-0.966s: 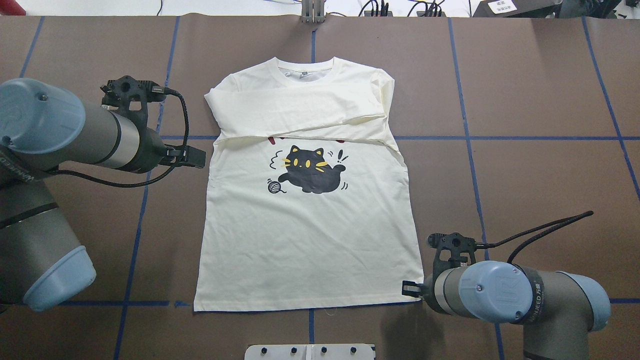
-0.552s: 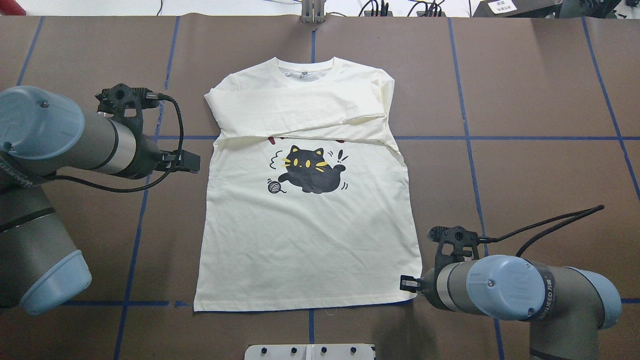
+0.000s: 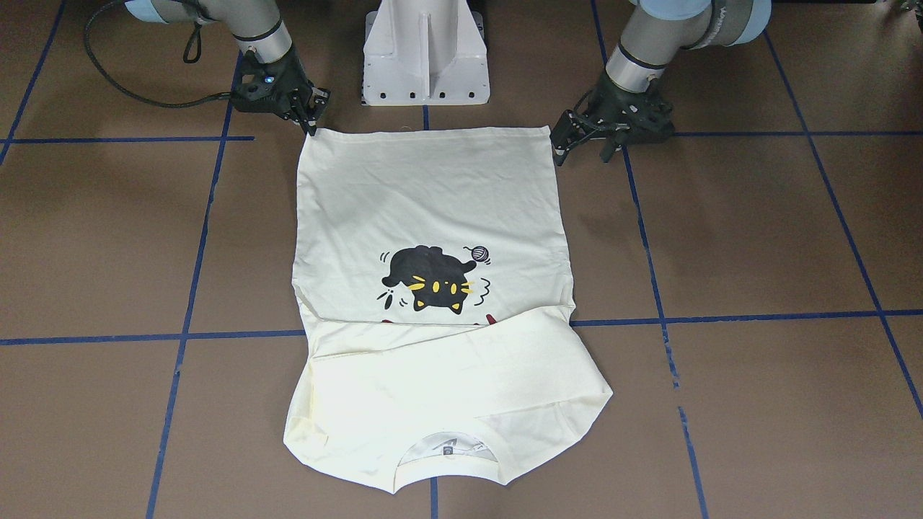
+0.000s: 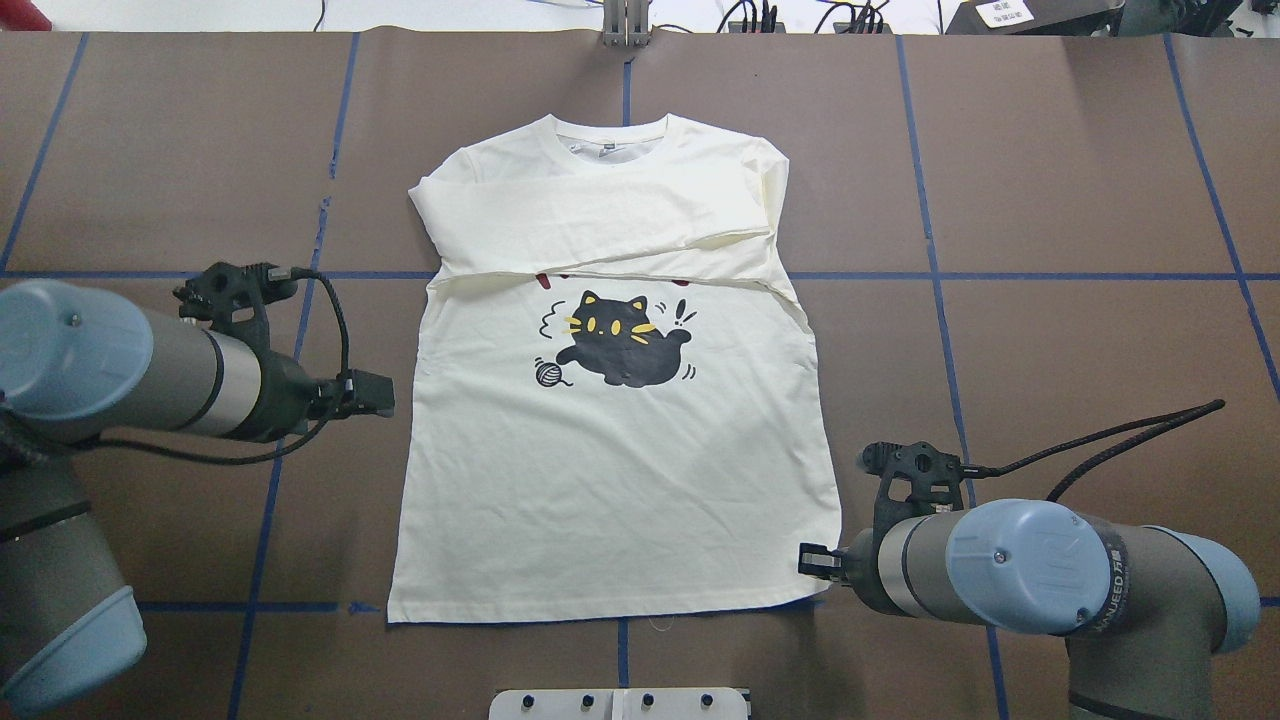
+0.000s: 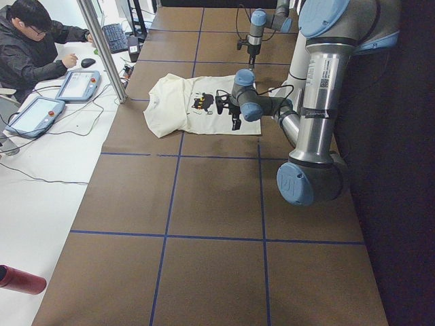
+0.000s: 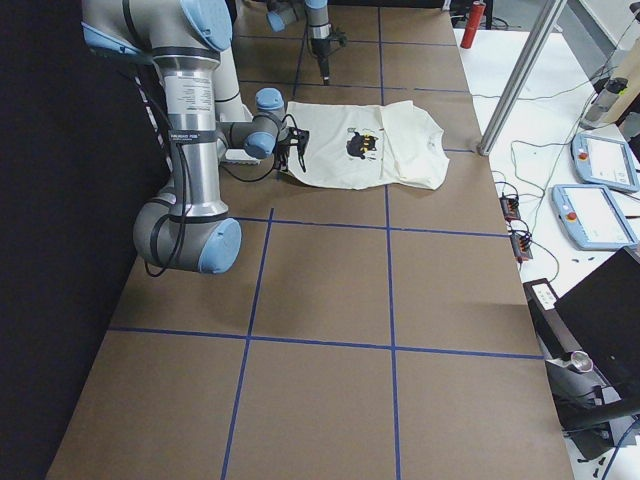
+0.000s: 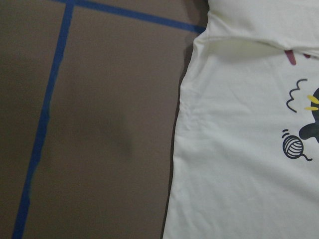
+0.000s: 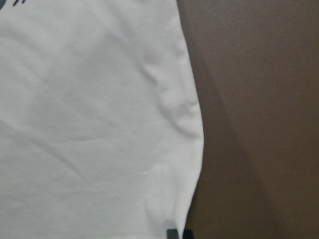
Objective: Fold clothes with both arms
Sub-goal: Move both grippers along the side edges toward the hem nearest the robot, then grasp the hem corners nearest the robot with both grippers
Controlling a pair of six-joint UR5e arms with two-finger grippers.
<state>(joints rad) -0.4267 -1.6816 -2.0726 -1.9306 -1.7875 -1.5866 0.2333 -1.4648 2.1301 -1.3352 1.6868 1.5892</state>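
Seen from overhead, the T-shirt (image 4: 610,480) lies flat in the middle of the table (image 4: 1080,180), collar at 12 o'clock and sleeves folded across the chest. Bare brown surface lies open on every side. The left gripper (image 4: 378,392), fingers spread, stands just off the shirt's 9 o'clock edge, having slid down from the sleeve line. The right gripper (image 4: 812,562) sits at the 5 o'clock hem corner, barely shifted; it pinches the cloth

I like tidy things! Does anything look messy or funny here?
Nothing is torn or spilled. The T-shirt lies flat, but its folded sleeves cross the chest slightly slanted, hiding most of the red word above the cat.
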